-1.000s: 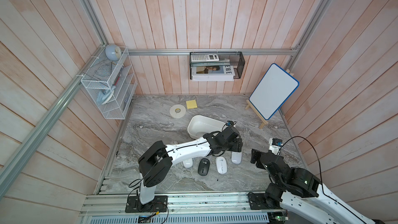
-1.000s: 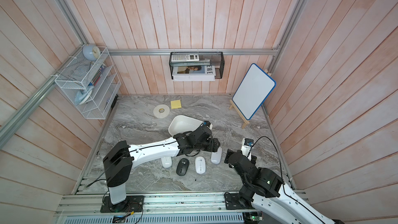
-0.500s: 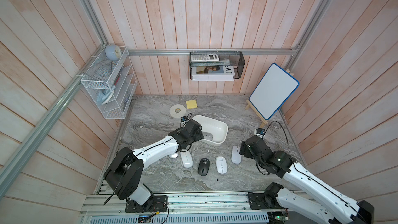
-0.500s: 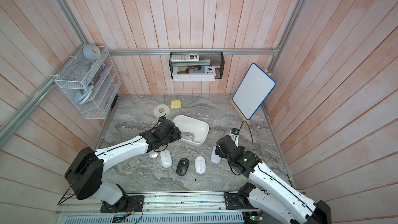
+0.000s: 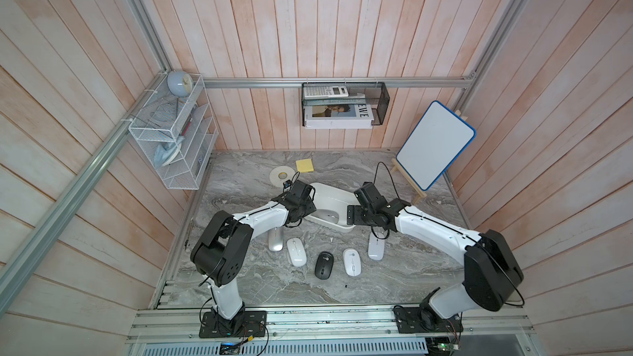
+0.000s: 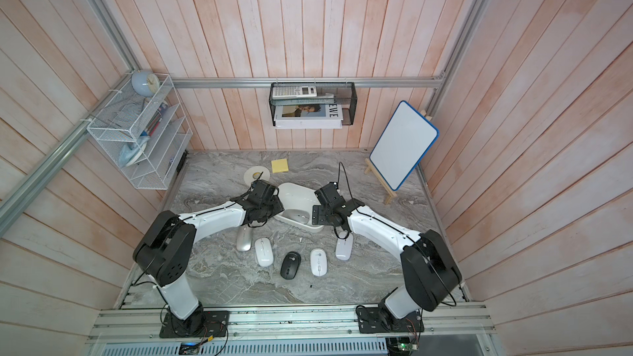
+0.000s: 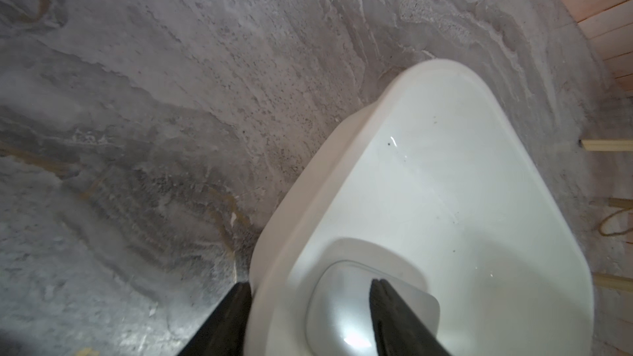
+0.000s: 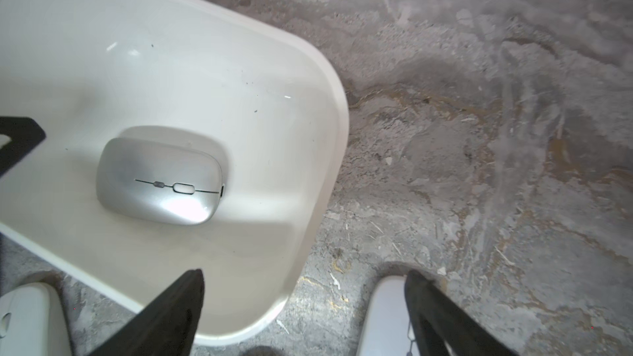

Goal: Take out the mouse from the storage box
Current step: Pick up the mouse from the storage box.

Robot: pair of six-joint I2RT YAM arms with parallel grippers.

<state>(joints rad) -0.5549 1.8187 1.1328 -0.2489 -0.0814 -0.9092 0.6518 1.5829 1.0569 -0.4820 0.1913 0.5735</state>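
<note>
On the tabletop (image 5: pixel 411 268), the mouse (image 8: pixel 161 174) lay inside the storage box (image 8: pixel 337 125), bare floor beyond it. My left jaws, closing, straddled its left rim; my right jaws gaped over its right end. Only top views showed a black mouse (image 5: pixel 324 264) nearer.

Silver mouse (image 7: pixel 337 306) in the storage box (image 7: pixel 428 172) cut off at left wrist frame edge, partly behind left fingers (image 7: pixel 394 323); right wrist view crops a white mouse (image 8: pixel 30 316), another white mouse (image 8: pixel 385 316) and the box; in a top view left arm (image 5: pixel 260 217) hides part of a second silver mouse (image 5: pixel 275 244).
</note>
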